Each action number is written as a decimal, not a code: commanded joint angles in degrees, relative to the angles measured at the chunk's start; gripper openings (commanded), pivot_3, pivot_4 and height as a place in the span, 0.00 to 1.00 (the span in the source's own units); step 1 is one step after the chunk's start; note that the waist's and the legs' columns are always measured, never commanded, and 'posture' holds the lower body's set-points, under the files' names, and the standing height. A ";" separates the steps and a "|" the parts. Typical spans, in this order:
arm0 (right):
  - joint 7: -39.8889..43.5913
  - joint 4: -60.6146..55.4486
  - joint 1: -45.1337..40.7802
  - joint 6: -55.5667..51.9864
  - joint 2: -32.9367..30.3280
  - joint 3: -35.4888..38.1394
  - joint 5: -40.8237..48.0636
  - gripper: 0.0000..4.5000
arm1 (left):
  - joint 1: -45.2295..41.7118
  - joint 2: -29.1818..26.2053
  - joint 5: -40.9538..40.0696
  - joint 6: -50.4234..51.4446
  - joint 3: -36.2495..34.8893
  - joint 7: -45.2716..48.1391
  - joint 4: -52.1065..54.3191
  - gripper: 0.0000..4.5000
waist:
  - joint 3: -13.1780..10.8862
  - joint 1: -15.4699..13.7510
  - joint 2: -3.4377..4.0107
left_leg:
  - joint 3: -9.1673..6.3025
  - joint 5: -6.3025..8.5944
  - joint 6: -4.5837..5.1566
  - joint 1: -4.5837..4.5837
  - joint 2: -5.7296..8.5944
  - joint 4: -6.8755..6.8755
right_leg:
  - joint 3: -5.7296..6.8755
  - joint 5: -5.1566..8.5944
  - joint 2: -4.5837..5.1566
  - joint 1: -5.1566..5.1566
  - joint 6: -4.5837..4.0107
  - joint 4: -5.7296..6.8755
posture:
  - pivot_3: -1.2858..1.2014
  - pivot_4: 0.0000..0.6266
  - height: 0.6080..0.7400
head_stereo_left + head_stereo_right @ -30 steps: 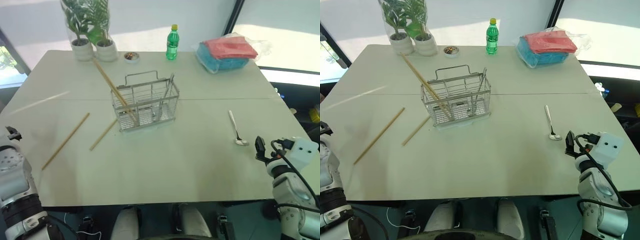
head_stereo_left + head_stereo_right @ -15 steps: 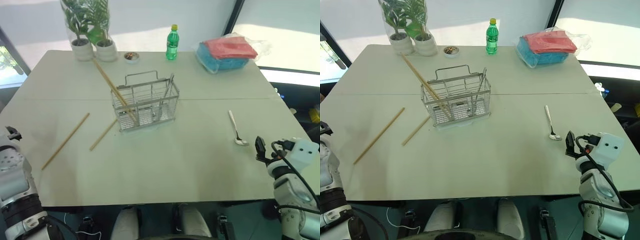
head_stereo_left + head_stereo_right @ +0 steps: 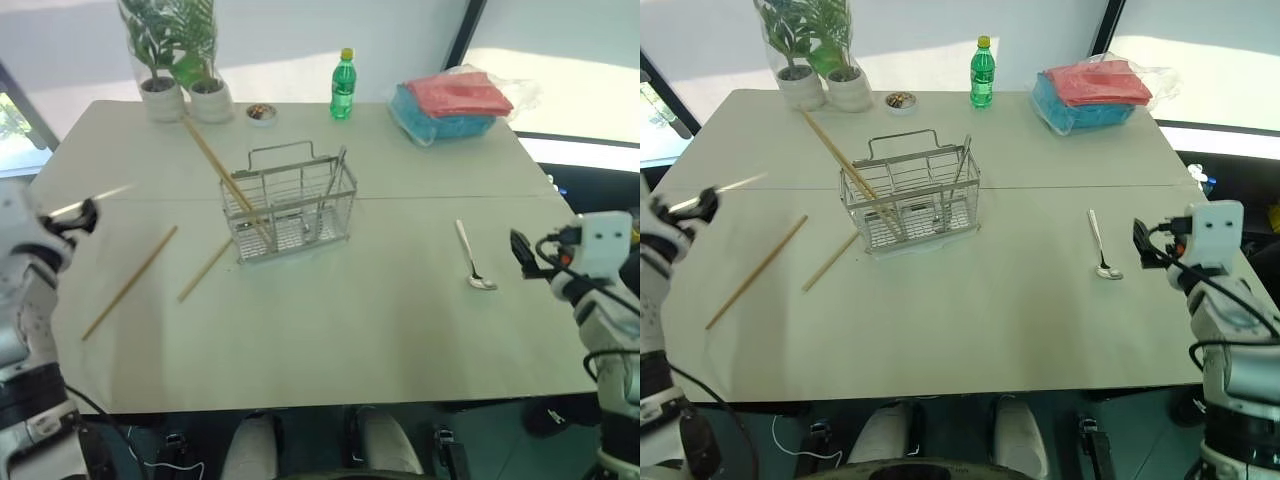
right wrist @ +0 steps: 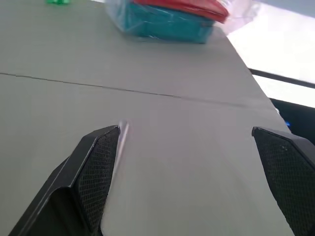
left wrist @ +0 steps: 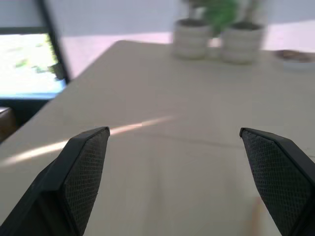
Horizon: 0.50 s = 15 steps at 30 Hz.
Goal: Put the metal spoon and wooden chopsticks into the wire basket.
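- Two loose wooden chopsticks (image 3: 130, 282) are seen flat on the table (image 3: 330, 330), left of the wire basket (image 3: 292, 205); two more are propped slantwise in the basket, their top ends sticking out toward the potted plants (image 3: 180, 60).
- The metal spoon (image 3: 472, 258) lies flat on the right side, well apart from the basket, bowl toward the near edge.
- The left gripper (image 3: 88, 215) is held spread wide and empty above the table's left edge; the right gripper (image 3: 520, 246) is likewise wide and empty, just beside the spoon's bowl.
- A slip is judged likely at either pick: thin items lying flat leave little for the fingers to get under, so they could be pushed along the table instead of being pinched.
- A chopstick gripped near one end could swing and catch the basket's wire handles.
- The leaning chopsticks could be knocked out, or the light basket tipped, should an arm brush it.
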State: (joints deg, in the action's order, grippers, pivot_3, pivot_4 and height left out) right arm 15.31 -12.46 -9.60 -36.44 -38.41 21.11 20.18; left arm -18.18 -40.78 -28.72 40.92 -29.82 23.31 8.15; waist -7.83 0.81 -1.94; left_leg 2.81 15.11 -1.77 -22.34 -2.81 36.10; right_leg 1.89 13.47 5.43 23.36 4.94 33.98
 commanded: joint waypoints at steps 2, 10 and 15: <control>4.10 5.42 -7.64 -5.77 -2.36 -3.95 0.67 0.98 | 2.18 -7.22 -9.54 4.62 5.60 16.15 11.00 1.00 | -0.12 0.09 0.20 | 0.03 0.00 0.00 0.00 0.01 -0.05 | -0.02 0.00 0.00 0.00 0.00 -0.05 | 0.52 0.24 0.87; 9.97 18.27 -18.93 -9.97 -2.69 -14.83 -3.45 0.98 | -0.07 -15.28 -16.77 7.43 12.77 30.77 16.25 1.00 | -0.35 -0.22 0.41 | -0.05 -0.01 0.02 -0.02 -0.02 0.00 | -0.04 0.00 -0.16 0.02 -0.01 -0.01 | 0.52 0.24 0.87; 12.47 26.19 -22.22 -9.82 -2.43 -18.67 -6.29 0.98 | -5.80 -14.84 -14.27 6.04 21.56 33.42 16.49 1.00 | -0.37 -0.27 0.38 | -0.05 -0.01 0.03 -0.05 0.02 0.08 | -0.08 0.00 -0.17 -0.06 0.00 -0.05 | 0.52 0.24 0.87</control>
State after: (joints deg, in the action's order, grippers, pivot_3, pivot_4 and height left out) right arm 26.95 12.96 -30.28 -46.76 -39.86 2.37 14.98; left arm -22.66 -55.53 -43.98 48.38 -9.75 55.62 23.44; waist -8.20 0.54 -1.56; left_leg 2.77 15.10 -1.74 -22.40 -2.78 36.18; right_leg 1.80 13.48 5.26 23.29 4.94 33.91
